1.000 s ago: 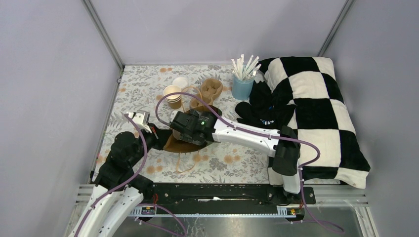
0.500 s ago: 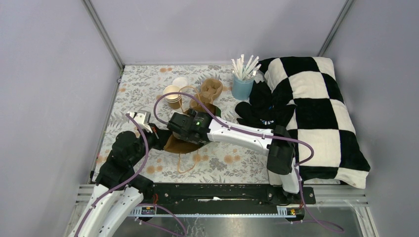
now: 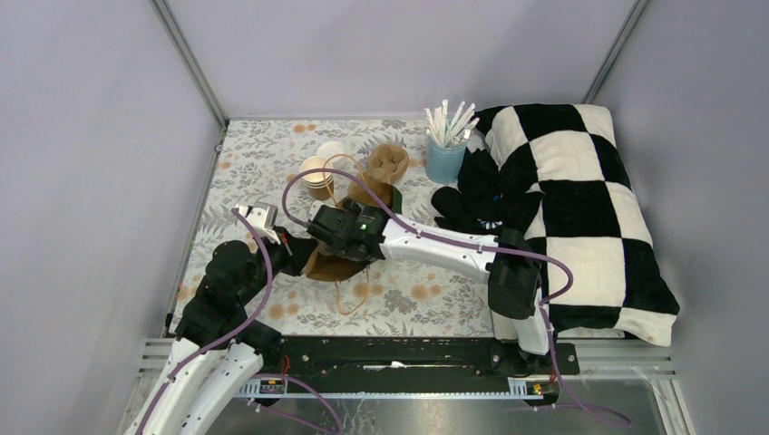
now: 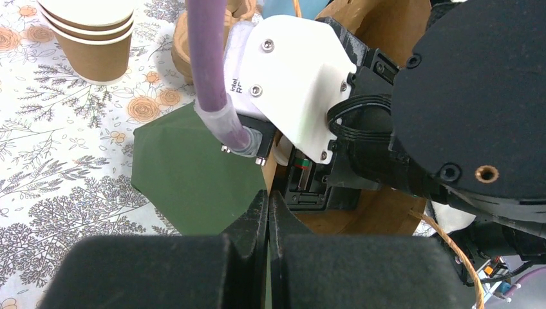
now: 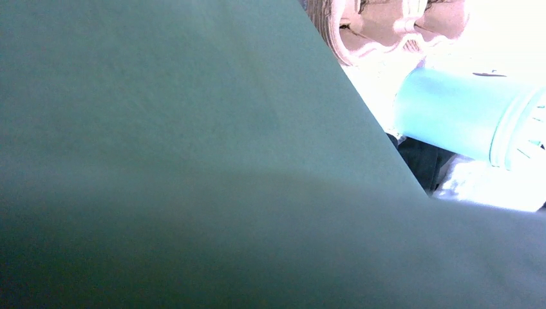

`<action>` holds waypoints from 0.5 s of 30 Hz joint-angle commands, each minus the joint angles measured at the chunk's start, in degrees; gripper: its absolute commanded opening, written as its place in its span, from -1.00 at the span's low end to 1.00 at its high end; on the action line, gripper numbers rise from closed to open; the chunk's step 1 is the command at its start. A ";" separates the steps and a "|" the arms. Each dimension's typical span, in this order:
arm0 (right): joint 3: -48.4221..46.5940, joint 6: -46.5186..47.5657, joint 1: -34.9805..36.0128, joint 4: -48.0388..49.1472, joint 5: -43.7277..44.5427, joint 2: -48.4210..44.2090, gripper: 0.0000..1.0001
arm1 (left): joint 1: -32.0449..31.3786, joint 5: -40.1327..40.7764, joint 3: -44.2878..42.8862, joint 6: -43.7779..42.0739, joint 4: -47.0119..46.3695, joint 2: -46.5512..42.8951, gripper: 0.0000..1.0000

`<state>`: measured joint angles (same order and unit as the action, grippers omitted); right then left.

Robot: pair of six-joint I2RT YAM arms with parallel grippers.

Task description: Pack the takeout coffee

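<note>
Cups stand stacked upright just beyond the bag from your arms: left jaws pinched tight on its rim, right jaws hidden, can't tell.

A cloth with a flower pattern covers the table. On it lies a dark green paper bag, brown on the inside, and its thin twine handle curls on the cloth on the near side. Behind the bag stands a brown pulp cup carrier. Just to the right of the carrier is a light-blue cup holding white straws. A black cloth lies near this cup, touching a big black-and-white checkered cushion along the right side
</note>
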<state>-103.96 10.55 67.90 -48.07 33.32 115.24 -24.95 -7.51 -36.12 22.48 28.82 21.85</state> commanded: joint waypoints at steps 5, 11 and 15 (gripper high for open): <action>-0.65 -6.29 -1.90 -11.32 -1.59 -1.82 -0.28 | -0.01 0.36 -0.83 0.02 -2.82 -0.85 -1.00; -6.42 -9.85 -1.89 -19.51 -0.85 1.04 -0.32 | -0.01 0.39 -0.87 0.02 -2.78 -0.86 -1.00; -11.86 -10.94 -1.81 -23.67 -1.10 4.93 -0.33 | -0.01 0.09 -1.14 0.09 -2.79 -0.57 -1.00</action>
<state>-110.54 2.33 67.18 -61.56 32.27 116.25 -25.08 -7.88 -36.12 22.52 28.58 21.69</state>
